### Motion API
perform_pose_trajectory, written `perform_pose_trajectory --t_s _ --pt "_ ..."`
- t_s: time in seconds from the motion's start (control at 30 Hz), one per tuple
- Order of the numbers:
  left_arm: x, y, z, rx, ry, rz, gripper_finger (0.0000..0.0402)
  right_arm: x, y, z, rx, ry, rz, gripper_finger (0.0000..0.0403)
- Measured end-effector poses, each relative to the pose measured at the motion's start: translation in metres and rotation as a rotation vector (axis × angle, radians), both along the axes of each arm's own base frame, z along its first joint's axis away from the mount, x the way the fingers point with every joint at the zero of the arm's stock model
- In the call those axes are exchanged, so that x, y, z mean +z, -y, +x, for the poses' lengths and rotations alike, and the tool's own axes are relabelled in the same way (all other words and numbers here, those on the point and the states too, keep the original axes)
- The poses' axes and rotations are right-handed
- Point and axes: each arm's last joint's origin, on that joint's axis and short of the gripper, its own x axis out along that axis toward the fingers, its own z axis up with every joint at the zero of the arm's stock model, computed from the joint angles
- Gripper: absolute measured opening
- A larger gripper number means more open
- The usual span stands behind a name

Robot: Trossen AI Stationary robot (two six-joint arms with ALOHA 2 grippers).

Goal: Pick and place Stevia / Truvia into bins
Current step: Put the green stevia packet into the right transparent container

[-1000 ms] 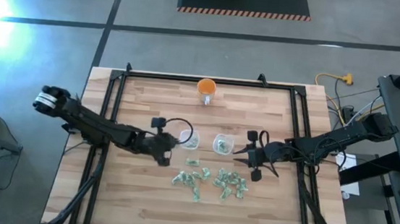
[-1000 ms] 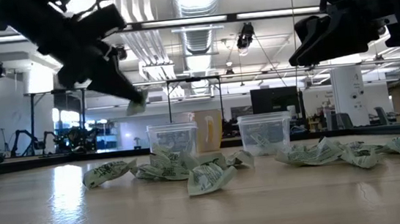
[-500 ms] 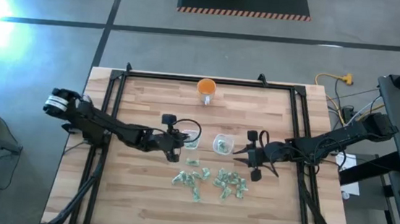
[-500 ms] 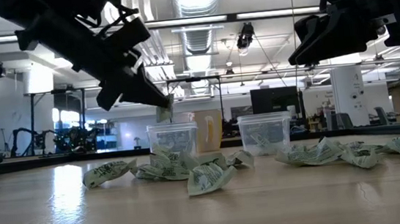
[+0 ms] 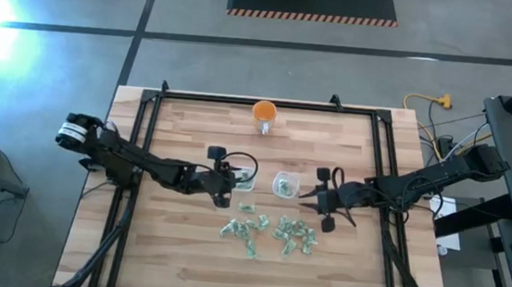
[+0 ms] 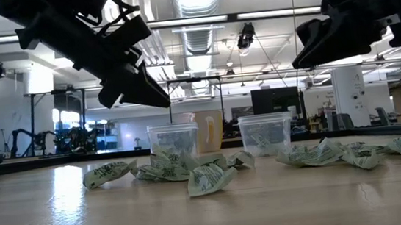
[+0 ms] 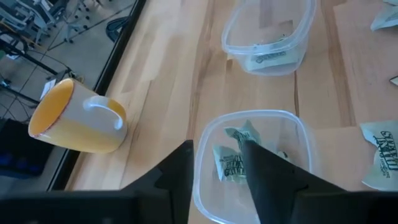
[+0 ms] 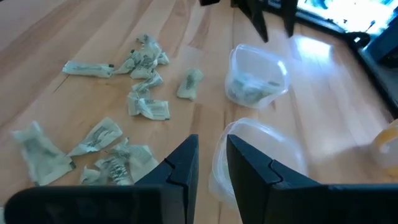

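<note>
The Stevia / Truvia sachets (image 5: 269, 233) lie crumpled in two loose clusters on the wooden table (image 5: 171, 266), at about 6 o'clock from the two clear bins in the high view. A few sachets already sit inside each bin (the left wrist view shows them plainly).

The left bin (image 5: 243, 174) has the left gripper (image 5: 225, 185) hovering at its 8 o'clock edge. Seen from the left wrist, its two dark fingers (image 7: 267, 174) stand spread apart directly above the bin's mouth, with nothing between them and sachets lying in the bin (image 7: 249, 163) below.

The right bin (image 5: 284, 184) sits just beside the first, at its 3 o'clock. The right gripper (image 5: 310, 197) hangs at that bin's 4 o'clock, above the table; its fingers (image 8: 180, 165) show a narrow gap with nothing pinched.

An orange cup (image 5: 264, 114) stands well apart, at 12 o'clock from the bins near the table's far edge.
</note>
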Motion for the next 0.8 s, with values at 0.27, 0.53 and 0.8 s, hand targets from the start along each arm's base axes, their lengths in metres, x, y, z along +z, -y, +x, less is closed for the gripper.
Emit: perform_pose_trajectory --t_s 0.27,0.53,0.8 --pt "0.008 0.008 -0.007 -0.032 0.003 -0.001 0.0134 -0.014 -0.009 -0.012 0.041 -0.197 0.202 0.0073" --pt "0.025 0.027 -0.016 -0.106 0.065 -0.016 0.0134 -0.018 -0.032 -0.024 0.093 -0.251 0.276 0.0073" --pt "0.027 0.037 -0.022 -0.146 0.065 -0.018 0.0135 -0.023 -0.064 -0.043 0.116 -0.244 0.207 0.0072"
